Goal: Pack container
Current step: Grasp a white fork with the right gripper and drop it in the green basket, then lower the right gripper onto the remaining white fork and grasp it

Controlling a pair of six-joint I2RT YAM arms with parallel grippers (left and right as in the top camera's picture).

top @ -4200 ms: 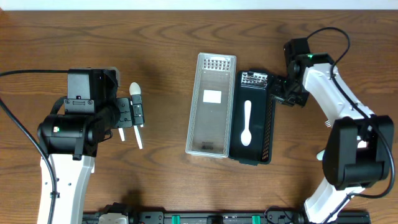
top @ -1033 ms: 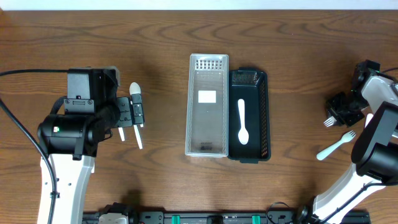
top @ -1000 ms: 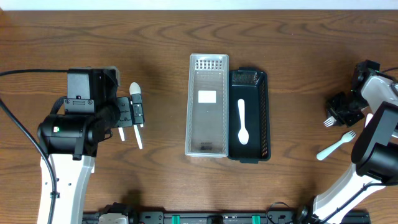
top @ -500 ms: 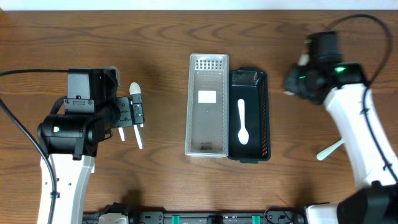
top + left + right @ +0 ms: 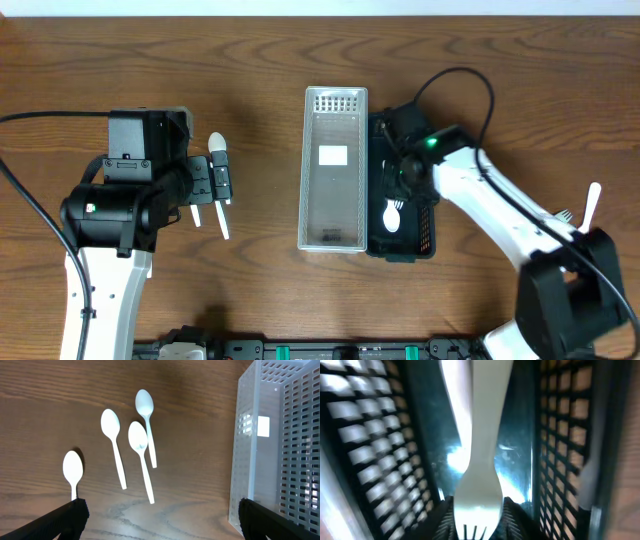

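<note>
Peering through my right wrist camera, I see a white fork (image 5: pixel 479 460) with its tines between the fingers of my right claw (image 5: pixel 479 519), over the black container (image 5: pixel 560 435). Whether the pads grip it or stand just clear, I cannot tell. Only the overhead view shows the clear container (image 5: pixel 306 170) touching the black one's left side at the table's (image 5: pixel 260 60) centre. My left claw (image 5: pixel 165 517) stands wide apart, with loose spoons (image 5: pixel 142 455) before it.
</note>
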